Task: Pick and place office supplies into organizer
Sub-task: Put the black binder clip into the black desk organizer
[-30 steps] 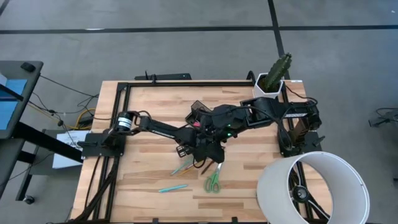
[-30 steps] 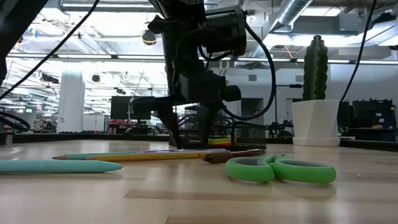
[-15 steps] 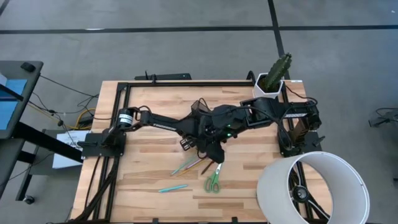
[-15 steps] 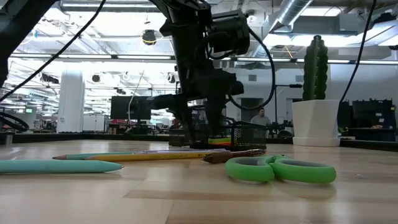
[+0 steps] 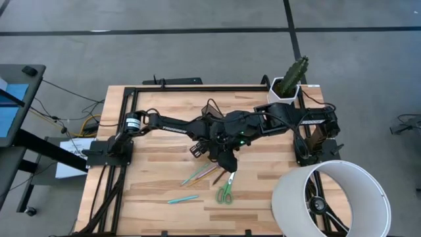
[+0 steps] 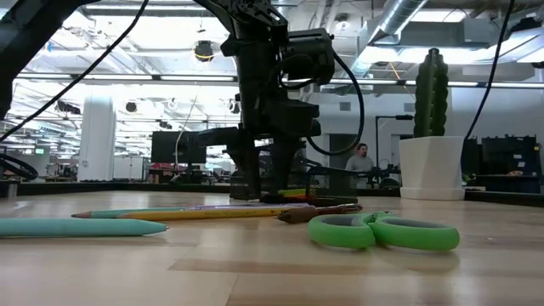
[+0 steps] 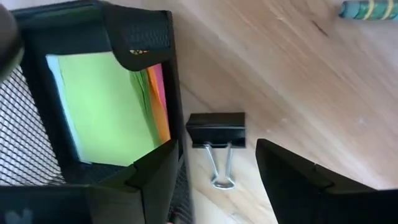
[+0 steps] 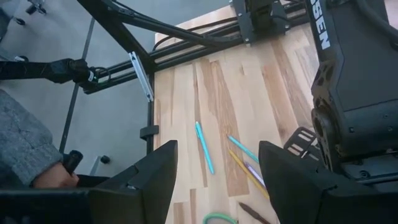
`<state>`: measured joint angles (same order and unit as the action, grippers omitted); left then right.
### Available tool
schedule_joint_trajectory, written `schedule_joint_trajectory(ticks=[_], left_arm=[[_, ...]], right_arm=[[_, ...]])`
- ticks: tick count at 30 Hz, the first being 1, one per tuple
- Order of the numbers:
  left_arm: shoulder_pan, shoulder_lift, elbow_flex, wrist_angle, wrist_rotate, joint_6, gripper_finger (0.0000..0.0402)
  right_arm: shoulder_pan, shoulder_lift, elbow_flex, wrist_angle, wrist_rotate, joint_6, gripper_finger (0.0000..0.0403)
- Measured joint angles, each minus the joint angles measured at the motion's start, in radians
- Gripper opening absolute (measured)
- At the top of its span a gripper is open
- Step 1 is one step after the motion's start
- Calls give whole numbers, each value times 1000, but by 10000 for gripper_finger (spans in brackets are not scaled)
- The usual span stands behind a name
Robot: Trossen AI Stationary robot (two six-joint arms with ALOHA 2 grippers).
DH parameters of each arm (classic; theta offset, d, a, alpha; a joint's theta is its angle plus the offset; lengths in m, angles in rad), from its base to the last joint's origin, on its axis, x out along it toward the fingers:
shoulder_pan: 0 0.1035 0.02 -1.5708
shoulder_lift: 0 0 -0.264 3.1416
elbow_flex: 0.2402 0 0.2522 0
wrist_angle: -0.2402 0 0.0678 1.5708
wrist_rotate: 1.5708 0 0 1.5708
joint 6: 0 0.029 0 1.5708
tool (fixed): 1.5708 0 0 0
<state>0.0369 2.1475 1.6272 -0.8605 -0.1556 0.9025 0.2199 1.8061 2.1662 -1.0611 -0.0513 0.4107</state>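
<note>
Organizer (image 7: 93, 93) already holds sticky notes (image 7: 102, 106); left gripper (image 7: 211, 180), jaws apart and empty, hovers over a binder clip (image 7: 216, 130) beside it, seemingly next.

The only lettering is white capitals ending "SEN" on the dark left arm (image 8: 348, 68).

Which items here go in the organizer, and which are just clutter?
For the job: organizer, green sticky pad, binder clip, scissors, teal pen, pencils.

Lying about: cactus pot, white cylinder.
</note>
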Motion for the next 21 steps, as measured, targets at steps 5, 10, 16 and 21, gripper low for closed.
schedule_joint_trajectory(ticks=[5, 10, 16, 21], left_arm=[[-25, -11, 0, -57, -6, -81, 208], [-41, -32, 2, -69, 64, -144, 208], [-29, 0, 1, -25, 70, -147, 208], [-1, 16, 2, 35, 27, -141, 208]], right_arm=[[-7, -3, 0, -7, 0, 0, 219], [-20, -6, 0, -8, 0, 0, 219], [-19, -6, 0, -7, 0, 0, 219], [-20, -6, 0, -7, 0, 0, 219]])
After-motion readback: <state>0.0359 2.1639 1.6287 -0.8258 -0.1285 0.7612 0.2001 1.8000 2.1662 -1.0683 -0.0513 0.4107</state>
